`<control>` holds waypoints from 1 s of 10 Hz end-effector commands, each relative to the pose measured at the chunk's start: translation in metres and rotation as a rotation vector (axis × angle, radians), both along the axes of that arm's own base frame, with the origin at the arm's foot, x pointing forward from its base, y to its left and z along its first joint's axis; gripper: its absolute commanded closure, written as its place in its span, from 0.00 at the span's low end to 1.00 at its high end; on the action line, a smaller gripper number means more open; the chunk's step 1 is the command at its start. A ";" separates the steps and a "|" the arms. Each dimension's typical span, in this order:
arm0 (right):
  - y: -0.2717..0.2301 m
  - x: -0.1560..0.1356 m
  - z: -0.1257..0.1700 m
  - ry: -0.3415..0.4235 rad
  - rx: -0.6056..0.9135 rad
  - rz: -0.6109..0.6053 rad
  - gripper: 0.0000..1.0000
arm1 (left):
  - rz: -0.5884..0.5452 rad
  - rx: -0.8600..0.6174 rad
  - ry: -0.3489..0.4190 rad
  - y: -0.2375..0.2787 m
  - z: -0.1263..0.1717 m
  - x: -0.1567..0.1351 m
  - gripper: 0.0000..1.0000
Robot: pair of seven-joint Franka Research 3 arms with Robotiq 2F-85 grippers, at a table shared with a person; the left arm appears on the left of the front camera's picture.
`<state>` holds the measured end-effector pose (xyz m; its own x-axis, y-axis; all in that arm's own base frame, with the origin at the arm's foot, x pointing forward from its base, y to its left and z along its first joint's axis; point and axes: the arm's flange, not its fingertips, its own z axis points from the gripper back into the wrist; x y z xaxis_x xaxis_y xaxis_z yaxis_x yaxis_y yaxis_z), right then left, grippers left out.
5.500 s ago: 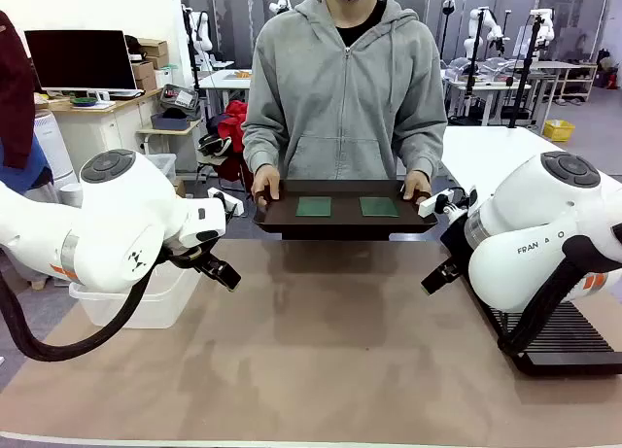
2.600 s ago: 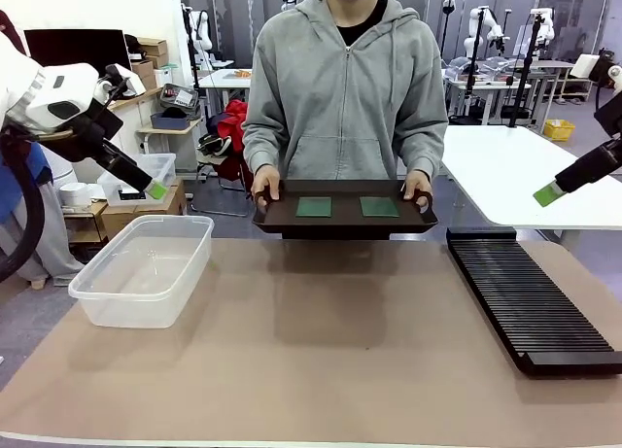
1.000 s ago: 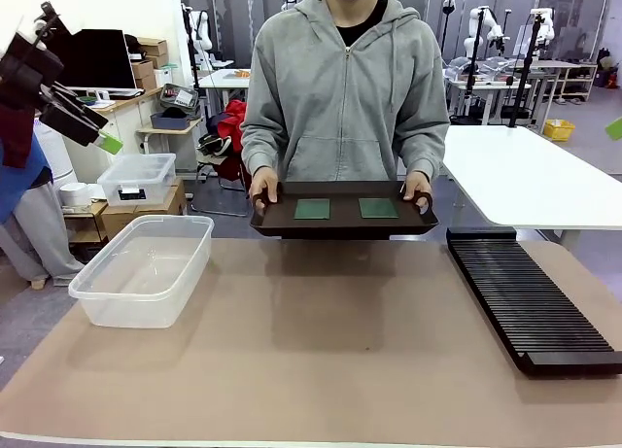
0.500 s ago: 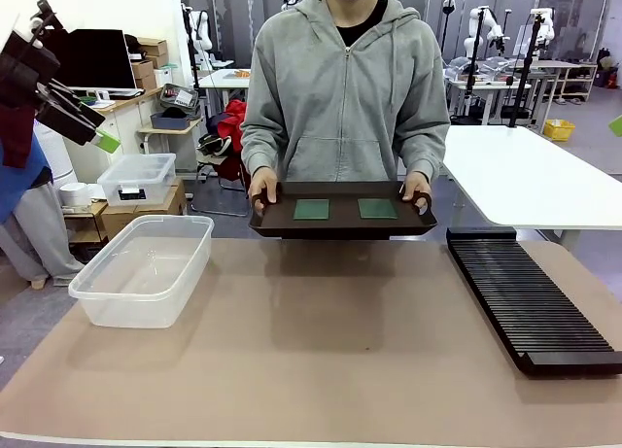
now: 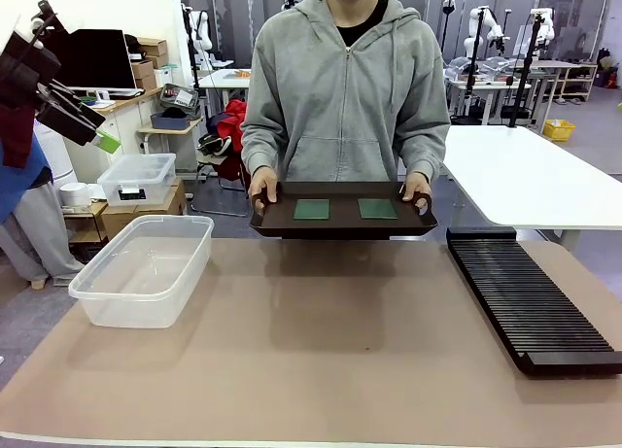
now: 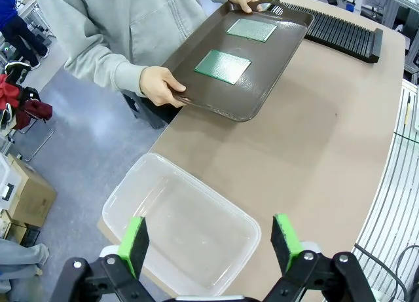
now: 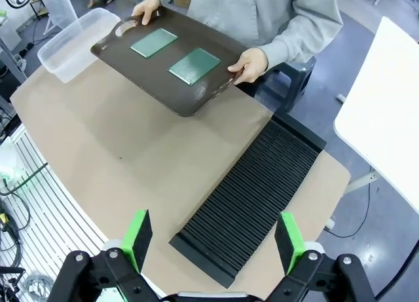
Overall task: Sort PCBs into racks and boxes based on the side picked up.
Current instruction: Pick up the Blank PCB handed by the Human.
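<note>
Scanning big to small: the bench (image 5: pixel 321 370) carries the rack (image 5: pixel 530 302) along its right side and the tub (image 5: pixel 126 312) near its left end, well apart, both empty as far as can be told. The person (image 5: pixel 345 88) at the far side holds the tray (image 5: pixel 340 226) by its end handles, just above the bench's far edge. The left PCB (image 5: pixel 312 209) and right PCB (image 5: pixel 376 208) lie flat on it, side by side and not touching. The left claw (image 6: pixel 211 243) hangs high over the tub end and the right claw (image 7: pixel 213 238) high over the rack end. Both are spread wide and hold nothing.

Risks, judged from this:
- Both arms heading for the tray middle could meet each other, since the two PCBs sit close together.
- The tray is hand-held, not resting on the bench, so it can drift or tip, and a claw pressing down could push it and slide a PCB off target.
- The person's hands (image 5: pixel 264 188) grip the handles near the PCBs, so a sloppy approach could clip a finger.
- Rack slots are narrow, and a tilted PCB would likely jam or skip a slot.
- Each PCB is thin and lies flat, with little edge to pinch, so a pad may scrape the tray or miss.
- Taking a PCB from the wrong side sends it to the wrong container.
</note>
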<state>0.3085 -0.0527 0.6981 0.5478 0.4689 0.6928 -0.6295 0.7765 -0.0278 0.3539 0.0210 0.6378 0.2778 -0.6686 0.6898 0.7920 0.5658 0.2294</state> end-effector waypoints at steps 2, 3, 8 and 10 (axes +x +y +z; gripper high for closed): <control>-0.013 0.008 0.007 0.008 0.042 0.064 0.00 | -0.006 -0.010 0.002 0.002 -0.001 0.001 0.00; -0.014 0.013 0.006 0.020 0.039 0.078 0.00 | -0.006 -0.010 0.002 0.002 -0.001 0.001 0.00; -0.008 0.002 0.005 0.001 0.016 0.014 0.00 | -0.100 -0.011 0.069 0.013 0.029 -0.011 0.00; -0.008 0.002 0.005 0.001 0.016 0.014 0.00 | -0.132 -0.030 0.092 0.019 0.042 -0.014 0.00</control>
<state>0.3115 -0.0629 0.7039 0.5411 0.4705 0.6970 -0.6436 0.7652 -0.0169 0.3354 0.0294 0.6761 0.2715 -0.6888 0.6722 0.8550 0.4933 0.1602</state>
